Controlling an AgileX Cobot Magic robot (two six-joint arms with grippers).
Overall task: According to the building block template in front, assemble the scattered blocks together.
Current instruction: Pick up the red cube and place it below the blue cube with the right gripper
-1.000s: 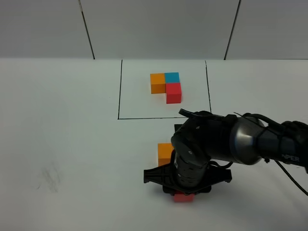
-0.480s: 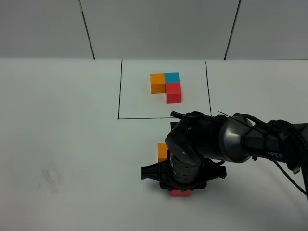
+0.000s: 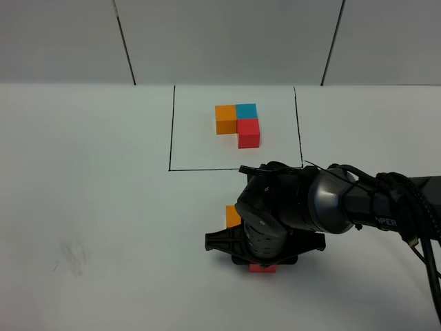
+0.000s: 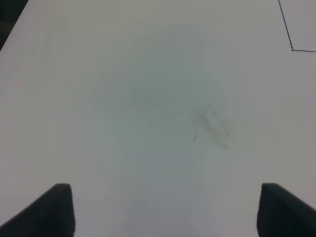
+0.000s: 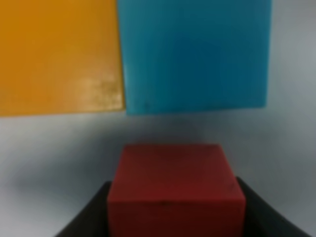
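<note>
Left of the scene, the left tool point(image 4: 163, 210) hangs over bare white table point(image 3: 89, 207) with its two dark fingertips point(image 4: 54, 207) set wide apart and nothing between them; below it its wrist view shows only a faint grey scuff mark point(image 4: 212, 126) on the surface and a corner of the thin black rectangular outline point(image 4: 286, 29). In the high view the same smudge point(image 3: 72, 255) lies well to the left of everything else.

Toward the middle, the outline point(image 3: 170, 127) frames the building block template point(image 3: 238, 124), an L-shaped cluster of an orange cube and a cyan-blue cube side by side with a red cube against the cyan-blue one on the near side.

Nearer the camera, outside the frame, sit the scattered blocks. The plain orange cube point(image 3: 233, 215) peeks out at the left edge of the bulky black right arm point(image 3: 324, 207), which covers most of the group. The right wrist view shows the orange cube point(image 5: 59, 54) and the plain cyan-blue cube point(image 5: 195, 54) touching side by side, and the plain red cube point(image 5: 175, 190) just apart from them, in front of the cyan-blue one.

Right tool point(image 5: 175, 212) is narrowed onto the red cube, one dark finger point(image 5: 89, 212) pressed against each side. In the high view only a sliver of that red cube point(image 3: 262, 267) shows beneath the arm.
</note>
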